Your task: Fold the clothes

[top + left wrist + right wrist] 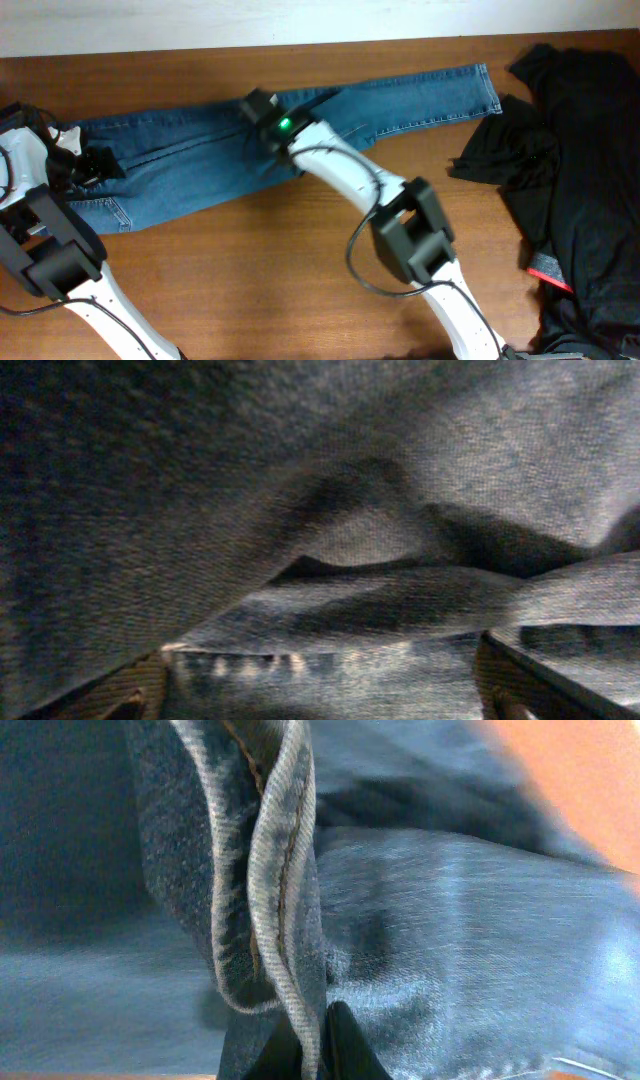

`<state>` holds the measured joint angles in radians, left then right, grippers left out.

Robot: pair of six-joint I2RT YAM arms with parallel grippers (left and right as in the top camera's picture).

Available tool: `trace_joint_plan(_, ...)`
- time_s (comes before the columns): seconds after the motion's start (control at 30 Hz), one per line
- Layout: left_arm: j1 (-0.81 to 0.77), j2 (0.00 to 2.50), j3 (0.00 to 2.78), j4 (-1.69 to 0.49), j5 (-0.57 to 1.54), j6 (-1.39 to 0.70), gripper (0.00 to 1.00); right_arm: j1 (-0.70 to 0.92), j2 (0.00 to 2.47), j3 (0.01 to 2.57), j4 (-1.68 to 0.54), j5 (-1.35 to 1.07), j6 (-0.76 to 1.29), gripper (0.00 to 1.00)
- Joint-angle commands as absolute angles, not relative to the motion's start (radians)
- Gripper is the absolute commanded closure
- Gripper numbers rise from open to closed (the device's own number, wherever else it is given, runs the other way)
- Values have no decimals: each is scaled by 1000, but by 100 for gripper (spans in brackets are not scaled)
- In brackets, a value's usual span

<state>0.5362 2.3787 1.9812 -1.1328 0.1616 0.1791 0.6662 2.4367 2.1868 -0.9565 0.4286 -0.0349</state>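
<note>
- The jeans (190,160) are blue denim cloth, matt, with a coarse visible weave and paler faded patches.
- Their folded seam (285,870) is thick, worn pale at the edge, with tan stitching.
- The table (250,280) is brown wood, smooth, with a slight sheen.
- The heaped garments (585,130) are black matt cloth.
- The arm shell (345,178) is smooth, glossy white plastic.

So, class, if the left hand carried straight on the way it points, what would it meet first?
The jeans: a raised denim fold fills the view just ahead of the left hand, though depth is unclear.
</note>
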Motion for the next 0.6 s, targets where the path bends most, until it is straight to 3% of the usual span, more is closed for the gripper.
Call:
trace_joint_plan(0.0, 543, 2403, 1962, -1139, 169, 177, 1, 532, 2314, 2278, -952, 510, -18, 96)
trace_joint_plan(0.23, 543, 2403, 1962, -1143, 170, 176, 0, 229, 2308, 2355, -945, 495, -47, 96)
trace_joint_plan(0.57, 543, 2403, 1962, -1171, 257, 176, 1, -97, 2315, 2355, -926, 131, -43, 87)
